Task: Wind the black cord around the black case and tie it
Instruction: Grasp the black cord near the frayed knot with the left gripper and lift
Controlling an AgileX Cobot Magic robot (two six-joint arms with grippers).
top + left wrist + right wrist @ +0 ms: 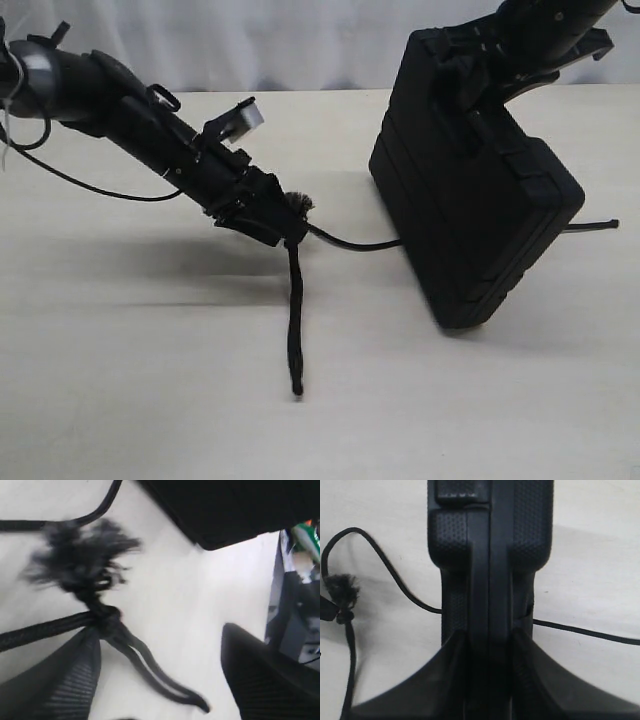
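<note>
The black case (470,200) stands tilted on one corner on the pale table, held up at its top edge by my right gripper (478,68). In the right wrist view that gripper (490,639) is shut on the case's (490,555) edge. The black cord (293,320) runs under the case and comes out at the far right. Its knot (102,615) and frayed tuft (75,562) sit against one finger (55,680) of my left gripper (161,632), which is open. A doubled strand lies between the jaws. In the exterior view the left gripper (288,232) is left of the case.
A thin robot cable (100,185) droops beside the left arm. Pale table (150,400) stretches in front, and a white backdrop stands behind it. The case's corner (225,510) is close ahead of the left gripper. The table's edge and clutter (300,535) show beyond it.
</note>
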